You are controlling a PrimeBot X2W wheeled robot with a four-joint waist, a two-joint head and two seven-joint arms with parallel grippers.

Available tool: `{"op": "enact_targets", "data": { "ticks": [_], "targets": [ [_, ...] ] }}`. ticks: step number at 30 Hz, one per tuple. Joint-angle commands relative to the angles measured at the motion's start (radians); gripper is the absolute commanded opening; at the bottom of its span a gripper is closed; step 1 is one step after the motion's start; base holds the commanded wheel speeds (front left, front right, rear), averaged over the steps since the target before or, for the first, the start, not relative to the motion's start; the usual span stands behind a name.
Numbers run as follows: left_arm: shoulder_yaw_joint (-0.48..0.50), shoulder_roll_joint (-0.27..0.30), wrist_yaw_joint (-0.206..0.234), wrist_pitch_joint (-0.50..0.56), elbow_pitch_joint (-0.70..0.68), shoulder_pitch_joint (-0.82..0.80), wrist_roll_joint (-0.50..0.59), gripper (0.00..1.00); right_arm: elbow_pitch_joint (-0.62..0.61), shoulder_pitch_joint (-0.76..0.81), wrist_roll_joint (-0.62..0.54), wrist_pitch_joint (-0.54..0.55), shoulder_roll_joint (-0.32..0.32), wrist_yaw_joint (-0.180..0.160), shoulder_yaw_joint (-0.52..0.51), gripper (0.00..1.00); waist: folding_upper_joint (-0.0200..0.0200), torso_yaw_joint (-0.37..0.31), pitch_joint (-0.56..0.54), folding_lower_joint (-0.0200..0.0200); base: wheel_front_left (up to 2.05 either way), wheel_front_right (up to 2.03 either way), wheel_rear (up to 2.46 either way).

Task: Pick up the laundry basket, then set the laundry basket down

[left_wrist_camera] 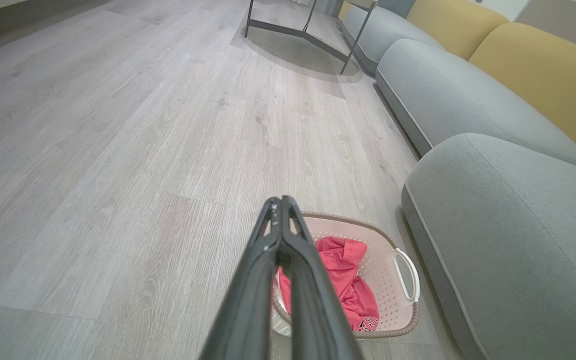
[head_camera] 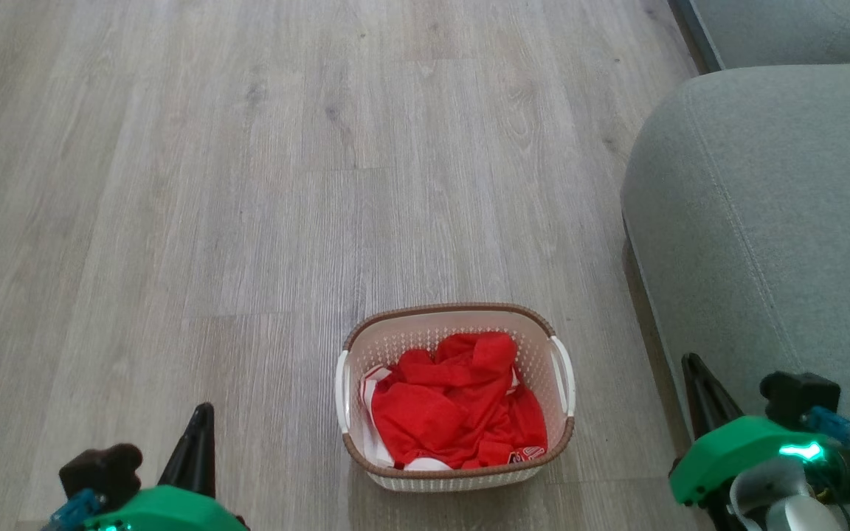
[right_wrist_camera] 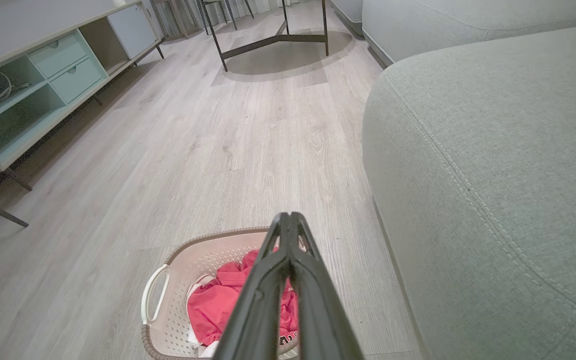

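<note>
Basket [head_camera: 425, 335] of red clothes [head_camera: 462, 398] sits between left claw [head_camera: 204, 413] and right claw [head_camera: 690, 363], both pinched together, empty. Left wrist view catches yellow cushions [left_wrist_camera: 543, 75]; right wrist view, a cabinet [right_wrist_camera: 58, 55].

The red garment [head_camera: 462, 402] hides the floor of the laundry basket [head_camera: 454, 307], its print unreadable.

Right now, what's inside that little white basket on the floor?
A crumpled red garment with white trim fills most of the laundry basket. Whatever lies beneath it, and most of the basket's bottom, is covered by the cloth.
</note>
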Motion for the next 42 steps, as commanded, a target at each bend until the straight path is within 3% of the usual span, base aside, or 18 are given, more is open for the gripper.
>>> {"op": "enact_targets", "data": {
  "ticks": [1,42],
  "targets": [
    [0.012,0.008,0.000,0.001,-0.026,-0.049,-0.023,0.00,-0.028,-0.048,0.027,0.001,-0.005,-0.001,-0.006,0.00,-0.0001,0.000,0.000,0.0000,0.00,0.00,0.00],
    [0.060,0.011,-0.009,0.034,0.042,-0.153,-0.497,0.00,0.015,-0.090,0.538,0.040,-0.026,-0.003,-0.025,0.00,-0.0001,-0.012,0.003,0.0000,0.00,0.00,0.00]
  ]
}}
